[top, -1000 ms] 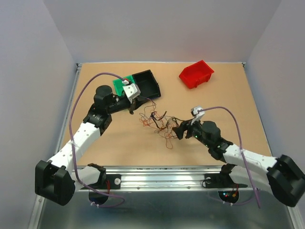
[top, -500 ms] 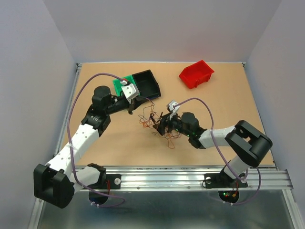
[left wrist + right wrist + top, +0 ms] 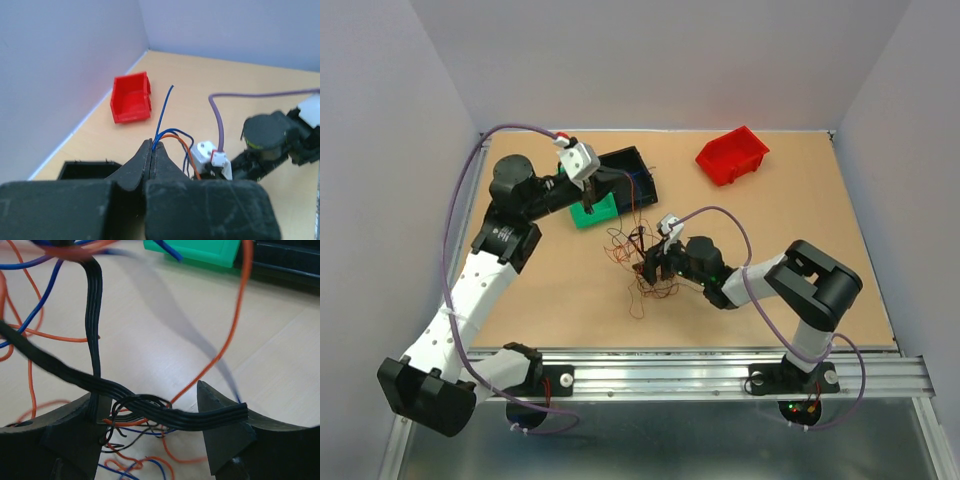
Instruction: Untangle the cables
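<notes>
From the top view, the cables (image 3: 642,262) lie as a loose tangle of orange, black and blue strands in the middle of the surface (image 3: 800,220), with a few strands running up and to the left towards the left arm. The left fingers (image 3: 589,196) hang above a black bin, which has a green bin against its left side. A red bin (image 3: 732,155) stands well apart near the far right corner. The right fingers (image 3: 651,266) are down in the tangle itself, low to the surface.

In the left wrist view, the left fingers (image 3: 152,156) are pressed together with no gap, pinching thin blue and orange cables (image 3: 165,132) that rise from their tips. One blue strand stands nearly upright, while the others loop to the right. The red bin (image 3: 130,97) lies beyond by the wall. An edge of the black bin (image 3: 87,169) shows at lower left, and a lavender cord (image 3: 216,112) curves up from the right arm's wrist.

In the right wrist view, the right fingers (image 3: 222,432) stand wide apart. A flat black ribbon cable (image 3: 170,412) lies across the gap from one finger to the other, with thin black, orange and blue strands bunched under it. The green bin (image 3: 200,251) and black bin (image 3: 285,260) show at the top edge.
</notes>
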You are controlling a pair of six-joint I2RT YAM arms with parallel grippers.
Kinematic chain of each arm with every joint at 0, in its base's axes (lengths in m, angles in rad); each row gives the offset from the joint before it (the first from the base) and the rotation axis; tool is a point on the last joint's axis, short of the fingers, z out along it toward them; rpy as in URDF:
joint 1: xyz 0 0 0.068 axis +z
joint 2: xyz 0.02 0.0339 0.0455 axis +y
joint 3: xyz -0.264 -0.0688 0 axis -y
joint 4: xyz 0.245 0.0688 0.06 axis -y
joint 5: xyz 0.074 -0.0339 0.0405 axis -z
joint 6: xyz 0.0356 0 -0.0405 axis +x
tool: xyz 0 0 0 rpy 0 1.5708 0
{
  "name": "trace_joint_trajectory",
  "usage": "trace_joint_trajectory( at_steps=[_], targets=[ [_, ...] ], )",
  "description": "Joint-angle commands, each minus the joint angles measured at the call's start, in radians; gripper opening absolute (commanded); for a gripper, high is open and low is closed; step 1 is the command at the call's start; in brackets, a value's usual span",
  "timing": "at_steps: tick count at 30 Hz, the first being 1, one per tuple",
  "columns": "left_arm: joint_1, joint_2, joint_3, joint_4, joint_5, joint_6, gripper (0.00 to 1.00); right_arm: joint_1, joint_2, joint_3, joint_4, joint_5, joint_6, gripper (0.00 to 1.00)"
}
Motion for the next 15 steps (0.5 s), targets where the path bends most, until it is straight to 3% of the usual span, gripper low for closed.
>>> trace_joint_trajectory(
  at_steps=[1,7,14,15],
  targets=[
    [-0.006,0.002,0.188,0.007,0.007,-0.040,0.00,0.013,-0.003,0.022,0.088,0.031,-0.003,0.73],
    [-0.006,-0.012,0.403,-0.039,-0.016,-0.080,0.00,0.013,-0.007,0.004,0.094,0.055,-0.002,0.71],
    [-0.006,-0.029,0.496,-0.030,-0.058,-0.136,0.00,0.013,-0.043,-0.038,0.104,0.095,0.000,0.62],
    [-0.006,-0.032,0.496,-0.027,-0.062,-0.137,0.00,0.013,-0.056,-0.045,0.105,0.101,0.003,0.56]
  ],
)
